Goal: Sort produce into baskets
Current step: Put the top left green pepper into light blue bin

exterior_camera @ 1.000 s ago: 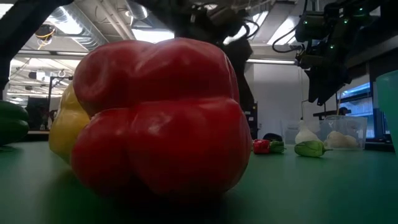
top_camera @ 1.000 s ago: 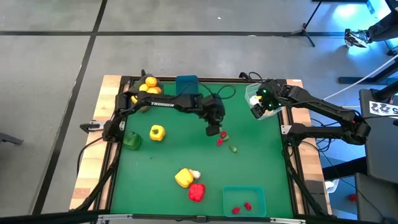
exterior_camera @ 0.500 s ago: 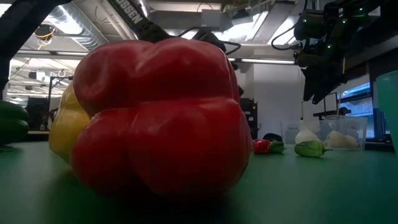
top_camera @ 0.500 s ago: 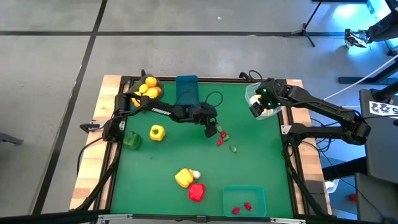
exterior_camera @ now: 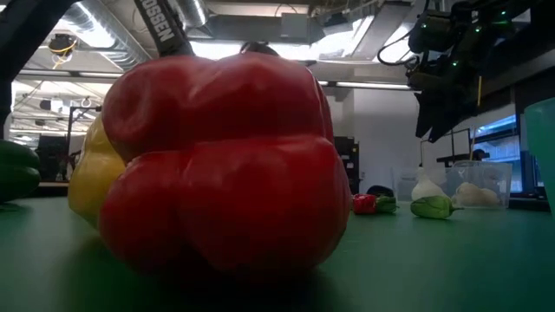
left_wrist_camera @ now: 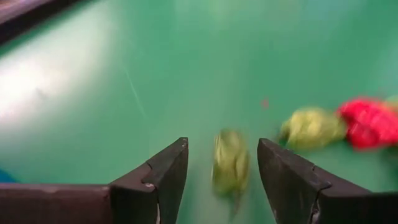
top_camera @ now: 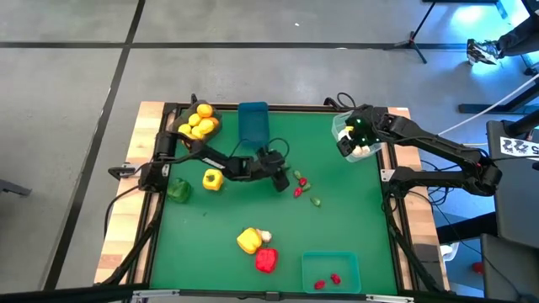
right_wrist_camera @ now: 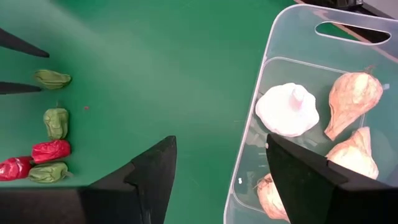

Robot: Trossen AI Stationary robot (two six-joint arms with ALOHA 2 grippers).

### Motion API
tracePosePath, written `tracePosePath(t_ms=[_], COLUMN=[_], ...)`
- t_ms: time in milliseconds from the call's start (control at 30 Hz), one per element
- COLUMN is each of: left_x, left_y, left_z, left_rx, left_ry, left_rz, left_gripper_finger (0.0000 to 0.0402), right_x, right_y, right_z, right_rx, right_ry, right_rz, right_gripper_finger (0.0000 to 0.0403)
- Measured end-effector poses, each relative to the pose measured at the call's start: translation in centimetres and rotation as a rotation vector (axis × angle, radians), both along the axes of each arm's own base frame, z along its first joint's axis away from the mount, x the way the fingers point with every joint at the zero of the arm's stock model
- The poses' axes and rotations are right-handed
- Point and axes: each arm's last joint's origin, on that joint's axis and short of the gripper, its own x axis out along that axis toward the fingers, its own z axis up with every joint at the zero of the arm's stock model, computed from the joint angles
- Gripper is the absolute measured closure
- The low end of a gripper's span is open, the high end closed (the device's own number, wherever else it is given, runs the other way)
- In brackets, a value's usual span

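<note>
My left gripper (top_camera: 287,179) is low over the green mat at mid-table, open. A small green piece (left_wrist_camera: 230,163) lies on the mat between its fingers without visibly touching them. More green and red bits (top_camera: 300,187) lie just beyond. My right gripper (right_wrist_camera: 221,149) hangs open and empty above the clear basket (top_camera: 344,128), which holds white garlic-like pieces (right_wrist_camera: 289,111). The dark grey basket (top_camera: 189,133) holds yellow-orange fruits. The blue basket (top_camera: 253,123) stands beside it, and the teal basket (top_camera: 330,263) with red bits is at the near edge.
A yellow pepper (top_camera: 213,179) and a green pepper (top_camera: 178,190) lie on the left of the mat. Another yellow pepper (top_camera: 248,241), a white piece (top_camera: 264,236) and a red pepper (top_camera: 265,259) lie near the front. The red pepper fills the low view.
My left gripper has sunk toward the mat and tipped from pointing steeply down to a shallower slant, its arm folding low over the table. It has stayed open. The produce has not moved.
</note>
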Motion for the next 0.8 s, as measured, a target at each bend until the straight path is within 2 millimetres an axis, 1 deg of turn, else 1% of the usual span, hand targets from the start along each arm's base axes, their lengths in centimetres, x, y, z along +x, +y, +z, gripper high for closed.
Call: tracePosePath(t_ms=[67,233,433,533,633,700,800], left_x=[0.0,0.2,0.1,0.1,0.2,0.2,0.2], left_y=[-0.3,-0.6,0.0,0.1,-0.2,-0.2,-0.2], left_z=[0.0,-0.3,-2.1,-2.6,-2.9,-2.9,-2.9], left_rx=[0.009,0.027,0.013,-0.004,-0.004,-0.005,-0.009], left_ry=[-0.044,-0.051,-0.017,-0.036,-0.041,-0.034,-0.031], left_rz=[-0.003,-0.023,0.011,0.029,0.028,0.027,0.024], left_gripper_finger=[0.0214,0.0214,0.0214,0.0214,0.0214,0.022,0.024], right_x=[0.0,0.0,0.0,0.0,0.0,0.0,0.0], right_y=[0.0,0.0,0.0,0.0,0.0,0.0,0.0], right_z=[0.0,0.0,0.0,0.0,0.0,0.0,0.0], right_rx=[0.0,0.0,0.001,0.001,0.001,0.001,0.0], right_ry=[0.0,0.0,0.001,0.002,0.001,0.001,0.001], right_rz=[0.0,-0.001,-0.001,-0.001,-0.001,0.0,-0.001], right_gripper_finger=[0.0159,0.0159,0.0159,0.0159,0.0159,0.0159,0.0159])
